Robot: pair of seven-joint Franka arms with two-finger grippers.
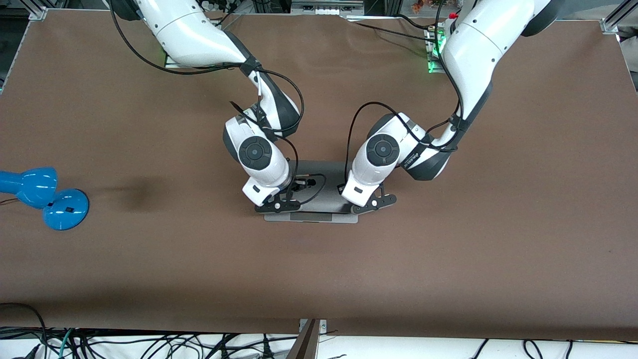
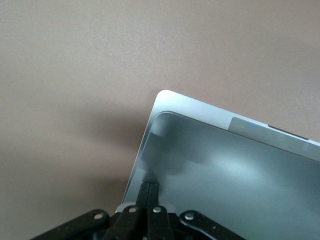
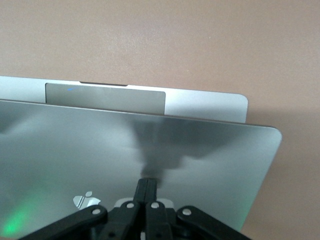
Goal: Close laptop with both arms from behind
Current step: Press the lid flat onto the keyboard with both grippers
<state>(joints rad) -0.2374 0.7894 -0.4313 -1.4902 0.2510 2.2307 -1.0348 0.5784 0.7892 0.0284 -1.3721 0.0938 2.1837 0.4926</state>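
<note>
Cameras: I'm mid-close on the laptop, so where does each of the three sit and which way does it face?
Front view: high across the table, facing both arm bases; shows both arms over the laptop and a blue lamp.
Left wrist view: on the left arm's wrist, looking down its shut left gripper at the lid.
Right wrist view: on the right wrist, looking along the shut right gripper at the lid.
Shared: both wrist views show the lid above the trackpad.

Brown table (image 1: 448, 249) carries a silver-grey laptop (image 1: 326, 197) near its middle. A blue lamp (image 1: 42, 197) lies on its side at the right arm's end of the table, well apart from the laptop, round base nearer the front camera
</note>
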